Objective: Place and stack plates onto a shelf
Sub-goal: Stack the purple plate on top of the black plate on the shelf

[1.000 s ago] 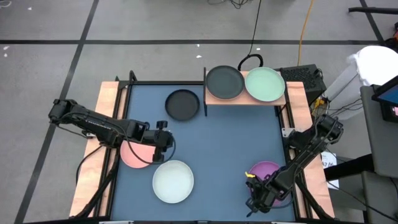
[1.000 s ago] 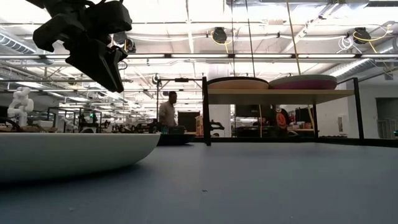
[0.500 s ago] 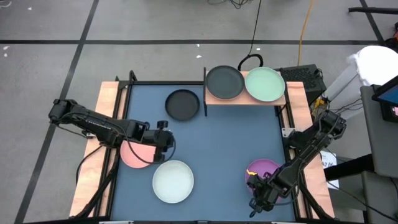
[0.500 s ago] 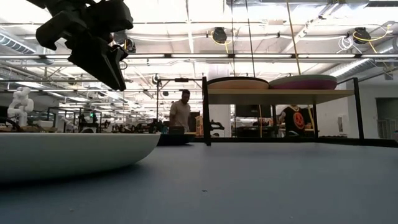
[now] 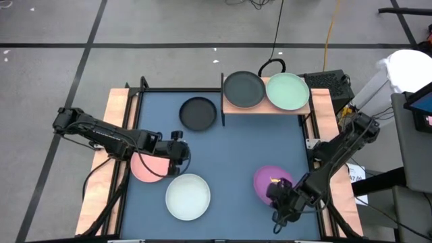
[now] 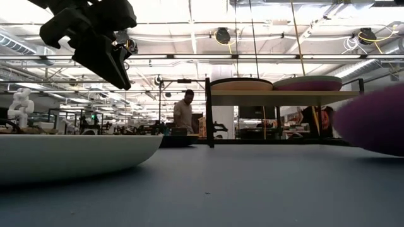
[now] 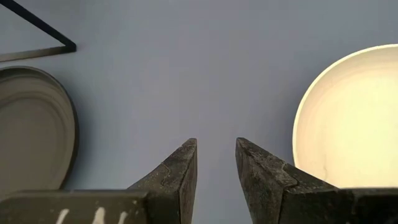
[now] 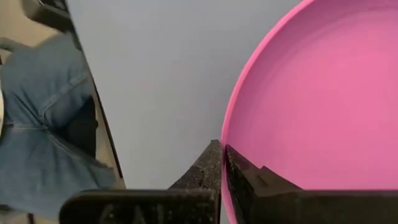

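My right gripper (image 5: 278, 197) is shut on a purple plate (image 5: 273, 181) at the table's near right; the low view shows that plate (image 6: 374, 120) large at its right edge. My left gripper (image 5: 177, 150) hovers open above the table, between a dark grey plate and a whitish plate (image 5: 187, 196), touching neither. Both plates lie flat on the blue surface, as does a pink plate farther left. The shelf (image 5: 264, 106) stands at the far edge and carries a dark grey plate (image 5: 244, 89) and a pale green plate (image 5: 287, 92). My right gripper pinches the purple plate's rim (image 8: 227, 140) on the plate's near side, one finger inside the rim and one outside. The fingers come slanting from the table's near right. In the low view the plate looks raised off the blue surface and tilted.
Open blue surface (image 5: 250, 145) lies between the plates and the shelf. A black frame (image 5: 138, 101) and wooden side strips (image 5: 101, 175) edge the table. A person's jeans-clad leg (image 8: 37, 112) stands near the right arm; another person (image 6: 183, 115) is in the room beyond.
My right gripper has carried the purple plate toward the table's left and a little toward the far edge. The plate has come up and entered the low view at the right. The left arm has barely moved.
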Controlling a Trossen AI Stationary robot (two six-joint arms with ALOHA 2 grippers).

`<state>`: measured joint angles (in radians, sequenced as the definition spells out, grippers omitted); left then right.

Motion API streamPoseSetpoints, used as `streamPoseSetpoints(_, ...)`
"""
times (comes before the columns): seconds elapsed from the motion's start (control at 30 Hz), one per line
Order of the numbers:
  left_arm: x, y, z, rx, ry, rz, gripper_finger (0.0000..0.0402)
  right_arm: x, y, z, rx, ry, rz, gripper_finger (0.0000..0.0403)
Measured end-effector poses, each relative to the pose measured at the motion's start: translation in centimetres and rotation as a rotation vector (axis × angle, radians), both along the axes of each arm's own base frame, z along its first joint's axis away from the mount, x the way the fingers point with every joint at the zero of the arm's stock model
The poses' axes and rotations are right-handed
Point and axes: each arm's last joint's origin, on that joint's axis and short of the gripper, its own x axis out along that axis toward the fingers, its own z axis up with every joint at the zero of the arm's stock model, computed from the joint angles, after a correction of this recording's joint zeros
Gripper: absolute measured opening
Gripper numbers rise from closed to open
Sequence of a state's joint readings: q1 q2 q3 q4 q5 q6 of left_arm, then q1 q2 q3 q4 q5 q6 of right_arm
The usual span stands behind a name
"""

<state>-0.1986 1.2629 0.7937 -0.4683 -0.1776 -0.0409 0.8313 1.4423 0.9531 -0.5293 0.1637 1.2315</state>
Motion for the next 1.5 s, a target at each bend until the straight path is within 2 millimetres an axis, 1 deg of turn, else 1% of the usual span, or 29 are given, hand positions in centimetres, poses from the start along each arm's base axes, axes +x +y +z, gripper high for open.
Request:
streamPoseSetpoints(0.17,0.0,0.0,0.0,-0.018,-0.005,0.023,0.0117,0.2,-1.3,1.7,-0.076,-0.124,0.066,0.0001)
streamPoseSetpoints(0.3,0.0,0.0,0.0,-0.033,-0.007,0.043,0.0117,0.6,-2.6,3.0,-0.171,-0.235,0.087,0.0001)
streamPoseSetpoints(0.47,-0.1,-0.6,0.0,-0.046,-0.007,0.038,0.0117,1.0,-4.0,4.0,-0.285,-0.319,0.145,0.0001)
streamPoseSetpoints(0.73,-0.3,-1.4,0.0,-0.054,-0.009,0.024,0.0118,1.8,-5.4,4.4,-0.431,-0.362,0.214,0.0001)
streamPoseSetpoints(0.9,-0.4,-1.7,0.0,-0.061,-0.009,0.019,0.0118,2.1,-5.7,4.4,-0.433,-0.356,0.202,0.0001)
streamPoseSetpoints(1.0,-0.4,-2.0,0.0,-0.067,-0.009,0.018,0.0118,2.3,-5.4,3.9,-0.381,-0.32,0.198,0.0001)
streamPoseSetpoints(1.13,-0.5,-2.3,0.0,-0.069,-0.009,0.007,0.0118,2.7,-4.4,2.2,-0.277,-0.218,0.217,0.0001)
streamPoseSetpoints(1.2,-0.5,-2.4,0.0,-0.067,-0.01,0.004,0.0118,3.0,-3.8,1.4,-0.215,-0.17,0.23,0.0009)
streamPoseSetpoints(1.3,-0.6,-2.5,0.0,-0.049,-0.015,0.011,0.0118,3.4,-3.1,0.2,-0.128,-0.103,0.226,0.0039)
streamPoseSetpoints(1.43,-0.6,-2.5,0.0,-0.046,-0.017,0.015,0.0118,3.6,-2.0,-1.4,-0.053,-0.014,0.202,0.0104)
streamPoseSetpoints(1.5,-0.6,-2.5,0.0,-0.048,-0.017,0.016,0.0118,3.5,-1.3,-1.9,-0.038,-0.001,0.229,0.0138)
